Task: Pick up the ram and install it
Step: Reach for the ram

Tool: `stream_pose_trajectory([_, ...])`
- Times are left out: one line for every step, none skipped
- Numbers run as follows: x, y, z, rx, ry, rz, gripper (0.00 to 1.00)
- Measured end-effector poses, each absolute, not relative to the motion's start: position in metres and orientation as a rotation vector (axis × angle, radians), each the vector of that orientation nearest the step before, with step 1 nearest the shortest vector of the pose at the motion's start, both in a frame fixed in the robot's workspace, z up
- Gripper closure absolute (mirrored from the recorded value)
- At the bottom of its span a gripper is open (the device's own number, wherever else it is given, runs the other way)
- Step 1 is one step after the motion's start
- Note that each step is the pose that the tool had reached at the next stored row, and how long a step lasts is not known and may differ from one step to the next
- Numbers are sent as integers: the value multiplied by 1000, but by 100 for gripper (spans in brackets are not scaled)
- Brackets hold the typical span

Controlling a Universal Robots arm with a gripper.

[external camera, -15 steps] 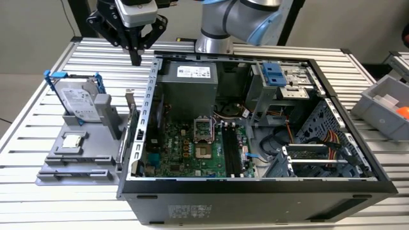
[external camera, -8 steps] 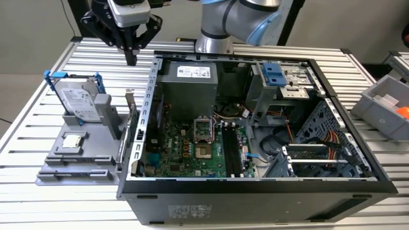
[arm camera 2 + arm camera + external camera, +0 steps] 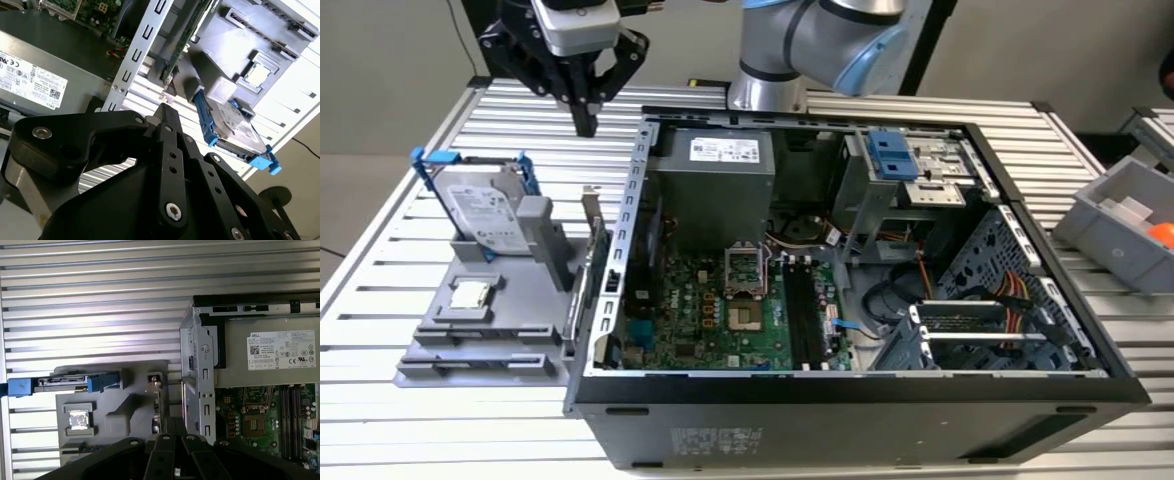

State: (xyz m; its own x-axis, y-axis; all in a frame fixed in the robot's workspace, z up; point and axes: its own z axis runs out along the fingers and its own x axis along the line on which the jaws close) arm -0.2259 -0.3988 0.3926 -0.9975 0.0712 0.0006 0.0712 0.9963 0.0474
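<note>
The ram (image 3: 596,255) is a thin dark board standing on edge in a long slot at the front of the grey holder (image 3: 480,340), just outside the open computer case (image 3: 854,390). In the second wrist view the ram (image 3: 182,45) is at the upper right. My gripper (image 3: 587,127) hangs above the slatted table behind the holder, well above and beyond the ram, fingers together with nothing between them. Its black fingers (image 3: 167,112) point straight down. The motherboard's long black slots (image 3: 807,310) lie inside the case.
A silver hard drive in a blue bracket (image 3: 487,210) and a small square chip (image 3: 471,293) sit on the same holder. The power supply (image 3: 720,160) fills the case's back corner. A grey bin (image 3: 1121,225) stands at the exterior view's right.
</note>
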Motion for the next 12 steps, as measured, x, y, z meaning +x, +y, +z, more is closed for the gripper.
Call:
stream_pose_trajectory([-227, -399, 393, 112, 3138, 74, 100])
stream_pose_trajectory([-228, -399, 393, 112, 3138, 74, 100])
stream_pose_trajectory([-229, -399, 393, 112, 3138, 74, 100])
stream_pose_trajectory([-230, -399, 393, 112, 3138, 74, 100])
stream_pose_trajectory([-231, -399, 393, 112, 3138, 74, 100])
stream_pose_trajectory([-232, -399, 393, 112, 3138, 74, 100])
stream_pose_trajectory([-233, -399, 393, 112, 3138, 74, 100])
stream_pose_trajectory([-234, -399, 393, 112, 3138, 74, 100])
stream_pose_trajectory([-235, -399, 393, 112, 3138, 74, 100])
stream_pose_trajectory([-235, -399, 393, 112, 3138, 74, 100])
stream_pose_trajectory([-237, -399, 393, 112, 3138, 74, 100])
stream_pose_trajectory([-238, -399, 393, 112, 3138, 74, 100])
